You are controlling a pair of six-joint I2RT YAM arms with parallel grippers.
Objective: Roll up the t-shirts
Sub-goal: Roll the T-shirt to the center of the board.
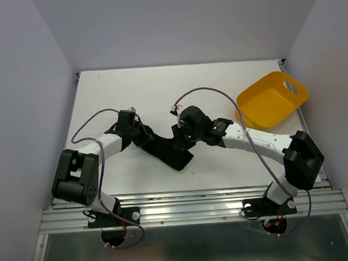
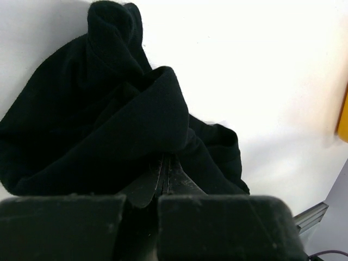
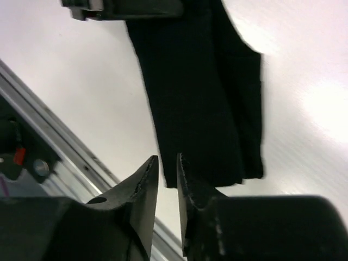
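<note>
Left gripper [image 2: 166,166] pinched shut on shirt [image 2: 109,125], tips buried in folds; right gripper [image 3: 167,163] narrowly parted at shirt edge, black-on-black overhead.

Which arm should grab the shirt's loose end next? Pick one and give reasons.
Right, probably. The right hand is free, slightly open, and sits by the end of the shirt; the left hand is shut on the cloth.

Tub, yellow plastic [image 1: 270,104]: one, tilted, slot handle in far rim; right of and beyond the right gripper [image 1: 179,141], well apart.
Table, white [image 1: 160,90]: beneath the gripper.
Rail, aluminium [image 1: 190,207]: along the near table edge, behind the gripper.
</note>
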